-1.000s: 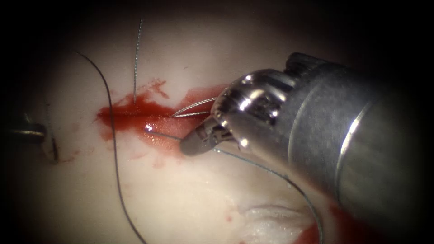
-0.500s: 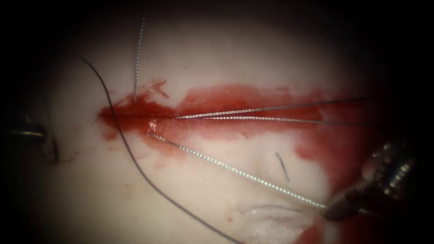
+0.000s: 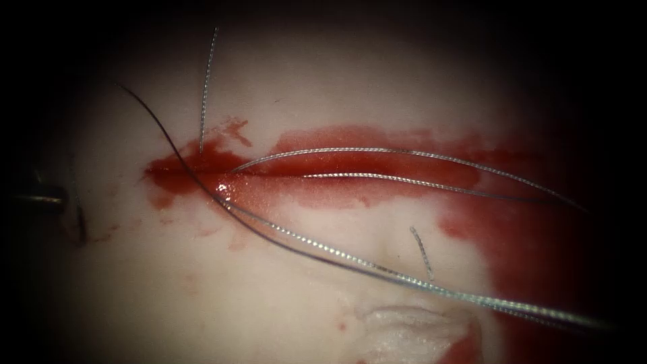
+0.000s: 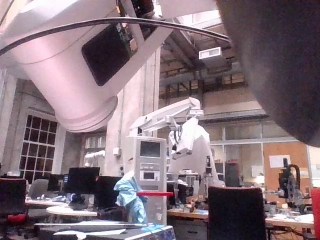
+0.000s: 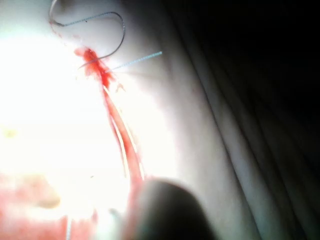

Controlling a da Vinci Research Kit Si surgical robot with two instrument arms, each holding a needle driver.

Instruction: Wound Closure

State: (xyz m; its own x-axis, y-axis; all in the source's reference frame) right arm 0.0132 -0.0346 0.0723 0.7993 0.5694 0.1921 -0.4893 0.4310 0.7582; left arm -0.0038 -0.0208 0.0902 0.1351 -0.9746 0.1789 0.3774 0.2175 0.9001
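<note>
Thread across the cut, no needle that I can find.

Nearest me, two strands of thread cross the tissue toward the right; beyond them, two more lie along the cut in red fluid. At far left, a dim tool; I cannot tell what it holds.

1. Endoscope: the tissue is lit centrally, fading to black edges.
2. Wet glare glints on the red fluid.
3. Right wrist: tissue overexposed, washed white; dark blurred foreground.
</note>
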